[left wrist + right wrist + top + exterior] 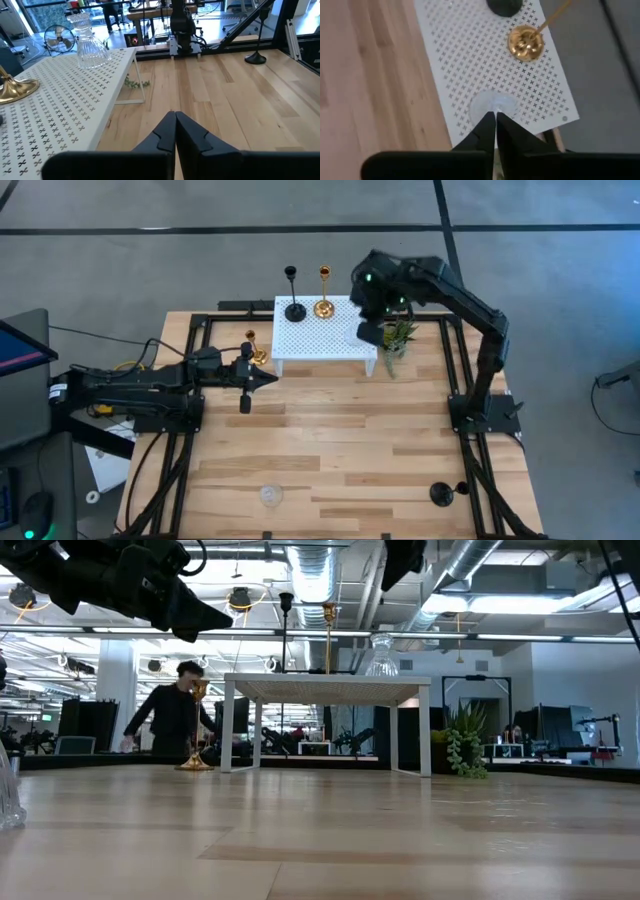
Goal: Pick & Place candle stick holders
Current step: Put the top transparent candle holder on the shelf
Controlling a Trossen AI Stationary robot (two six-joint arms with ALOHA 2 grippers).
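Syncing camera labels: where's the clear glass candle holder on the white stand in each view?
High: clear glass candle holder on the stand's right end, faint.
Low: top centre-right.
Left wrist: upper left.
Right wrist: lower centre.
Shared landmark: white perforated stand.

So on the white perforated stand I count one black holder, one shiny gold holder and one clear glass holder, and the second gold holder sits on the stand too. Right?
Not quite. The white perforated stand does carry the black holder, a shiny gold holder and the clear glass holder, but the second gold holder stands on the wooden table beside the stand, as the high view shows.
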